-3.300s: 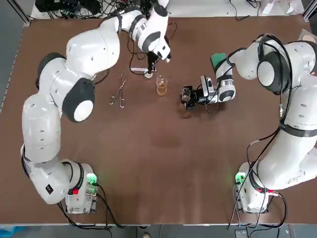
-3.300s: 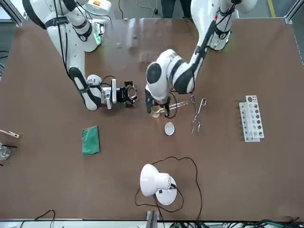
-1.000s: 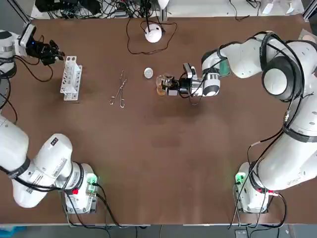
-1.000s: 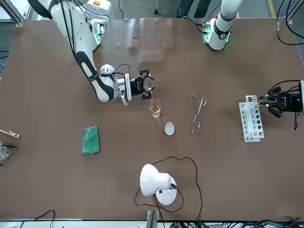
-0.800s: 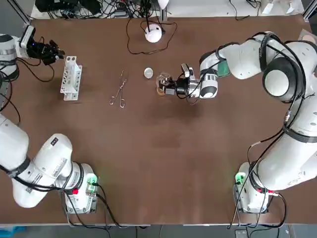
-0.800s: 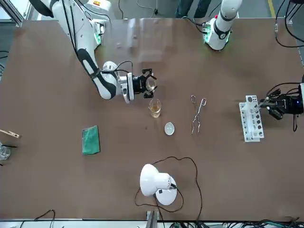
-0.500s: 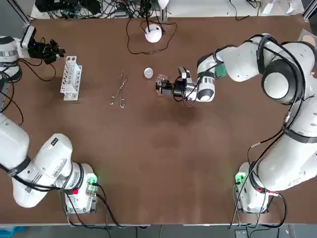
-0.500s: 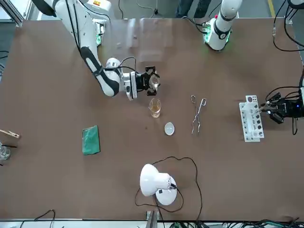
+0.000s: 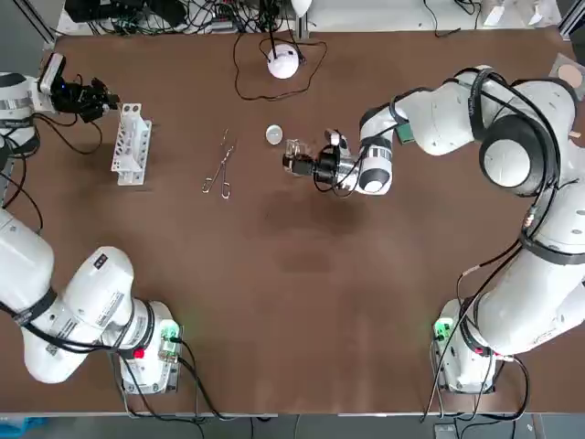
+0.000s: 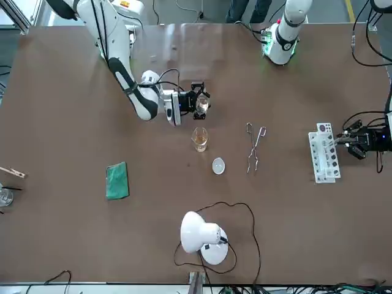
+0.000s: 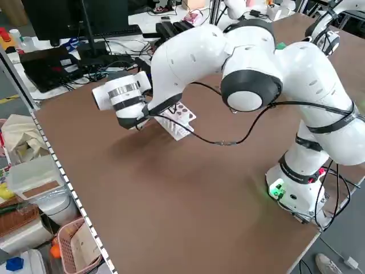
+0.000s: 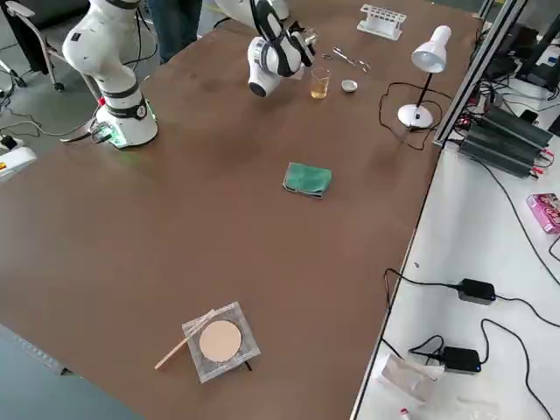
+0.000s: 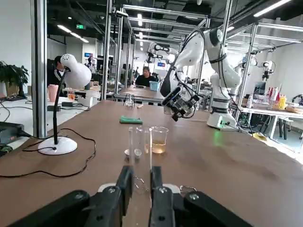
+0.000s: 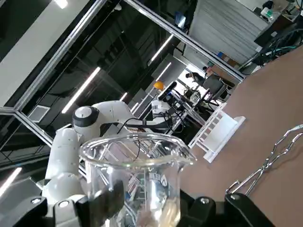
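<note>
Glass sits in both pincers. At the table's far left, the left gripper is clamped on a thin clear glass test tube, just beside the white plastic tube rack. Metal tongs lie further right. Near mid-table, the right gripper clasps a small clear glass beaker, raised off the table close to a glass beaker of amber liquid.

Bright, even light from overhead falls on the brown table, leaving only soft, faint shadows. In the front view a pale sheen lies on the table near the robot's side. In the wrist views ceiling strip lights glow white, and the beaker rim glints.
</note>
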### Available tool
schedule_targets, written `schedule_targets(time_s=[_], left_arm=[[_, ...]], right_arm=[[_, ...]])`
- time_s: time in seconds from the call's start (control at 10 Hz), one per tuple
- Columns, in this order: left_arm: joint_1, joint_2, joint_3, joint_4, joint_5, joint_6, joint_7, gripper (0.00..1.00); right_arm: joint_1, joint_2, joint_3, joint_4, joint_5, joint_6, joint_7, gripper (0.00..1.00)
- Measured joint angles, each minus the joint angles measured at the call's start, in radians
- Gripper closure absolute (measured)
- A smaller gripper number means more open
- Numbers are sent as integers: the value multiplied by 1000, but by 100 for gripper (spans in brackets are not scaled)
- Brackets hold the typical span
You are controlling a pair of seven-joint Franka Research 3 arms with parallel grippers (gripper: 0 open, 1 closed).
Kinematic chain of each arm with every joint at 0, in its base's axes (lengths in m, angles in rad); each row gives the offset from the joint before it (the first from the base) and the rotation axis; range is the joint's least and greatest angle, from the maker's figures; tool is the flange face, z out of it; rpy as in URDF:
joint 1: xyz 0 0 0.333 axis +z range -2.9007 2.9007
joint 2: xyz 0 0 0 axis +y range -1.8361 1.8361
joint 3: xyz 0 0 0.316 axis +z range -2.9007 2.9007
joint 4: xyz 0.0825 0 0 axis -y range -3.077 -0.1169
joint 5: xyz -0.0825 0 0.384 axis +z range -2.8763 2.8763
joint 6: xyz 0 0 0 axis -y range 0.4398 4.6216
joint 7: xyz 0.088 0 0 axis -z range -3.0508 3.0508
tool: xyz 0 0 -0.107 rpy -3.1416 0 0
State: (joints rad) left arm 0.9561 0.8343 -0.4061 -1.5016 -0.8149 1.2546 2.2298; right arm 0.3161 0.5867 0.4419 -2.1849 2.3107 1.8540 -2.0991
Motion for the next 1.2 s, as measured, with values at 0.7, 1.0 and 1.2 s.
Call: schedule_targets(time_s=[0.7, 1.0, 1.2], left_arm=[[-2, 27, 0, 25, -2, 2, 23, 79], [-2, 54, 0, 35, -2, 2, 32, 79], [-1, 73, 2, 35, -2, 2, 56, 79]], right_arm=[[17, 17, 0, 41, 100, 1, 127, 61], [23, 34, 0, 56, 126, 2, 155, 61], [23, 36, 0, 59, 134, 3, 167, 61]])
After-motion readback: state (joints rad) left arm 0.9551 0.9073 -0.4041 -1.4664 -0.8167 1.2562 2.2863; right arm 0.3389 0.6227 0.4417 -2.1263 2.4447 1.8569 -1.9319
